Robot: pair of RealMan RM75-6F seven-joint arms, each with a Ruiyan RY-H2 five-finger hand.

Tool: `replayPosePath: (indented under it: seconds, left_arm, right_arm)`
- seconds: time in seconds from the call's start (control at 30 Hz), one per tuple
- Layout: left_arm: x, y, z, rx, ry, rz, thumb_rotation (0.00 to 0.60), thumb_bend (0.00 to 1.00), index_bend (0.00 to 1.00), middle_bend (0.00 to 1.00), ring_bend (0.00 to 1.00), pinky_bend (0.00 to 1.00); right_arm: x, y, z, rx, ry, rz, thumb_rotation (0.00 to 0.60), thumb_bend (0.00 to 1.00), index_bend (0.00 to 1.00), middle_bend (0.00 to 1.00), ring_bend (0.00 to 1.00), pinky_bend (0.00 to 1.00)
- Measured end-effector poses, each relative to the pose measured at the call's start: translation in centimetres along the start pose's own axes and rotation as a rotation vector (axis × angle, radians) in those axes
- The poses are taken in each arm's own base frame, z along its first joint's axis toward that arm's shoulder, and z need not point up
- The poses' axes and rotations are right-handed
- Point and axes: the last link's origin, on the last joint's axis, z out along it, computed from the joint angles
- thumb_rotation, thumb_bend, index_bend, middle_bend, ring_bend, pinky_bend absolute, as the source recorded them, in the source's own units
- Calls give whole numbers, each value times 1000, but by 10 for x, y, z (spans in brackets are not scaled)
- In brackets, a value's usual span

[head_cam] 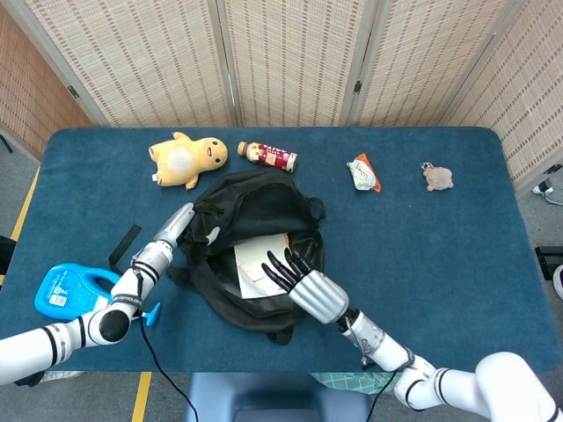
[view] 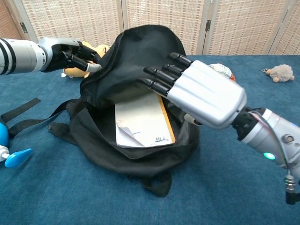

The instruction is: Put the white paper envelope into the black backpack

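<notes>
The black backpack (head_cam: 255, 255) (view: 136, 70) lies open in the middle of the table. Inside its mouth rests the white paper envelope (head_cam: 257, 264) (view: 140, 119), flat, with a tan edge on its right side. My left hand (head_cam: 186, 220) (view: 70, 52) grips the upper left rim of the backpack flap and holds it up. My right hand (head_cam: 308, 286) (view: 201, 91) hovers above the opening with its fingers spread and straight, holding nothing and not touching the envelope.
A yellow plush toy (head_cam: 186, 158), a small bottle (head_cam: 268, 156), a crumpled wrapper (head_cam: 362, 171) and a small plush keychain (head_cam: 436, 178) lie along the far side. A blue detergent bottle (head_cam: 66, 290) sits at the near left. A loose black strap (head_cam: 123, 246) lies beside the backpack.
</notes>
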Motion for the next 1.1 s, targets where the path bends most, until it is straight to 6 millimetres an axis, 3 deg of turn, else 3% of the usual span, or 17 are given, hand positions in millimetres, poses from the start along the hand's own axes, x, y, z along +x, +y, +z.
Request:
replayPosePath:
  seconds: [0.17,0.43,0.73,1.1]
  left_arm:
    - [-3,0,-4,-2,-35,24,600,663,397,247,201,0]
    - [-6,1,-9,4,-123,100,600,502,279,181,146,0]
    - [2,2,-10,-23,-92,186,600,463,251,176,150,0]
    - [18,-16,-18,-152,34,534,600,462,265,177,162,0]
  right_arm:
    - [9,24,-34,-36,-16,11,600,125,36,129,216,127]
    - [18,45,-69,-70,-26,42,600,125,36,138,221,127]
    - [20,61,-85,-81,-89,108,600,115,70,138,232,174]
    - [23,89,-104,-143,-175,318,600,114,71,138,238,174]
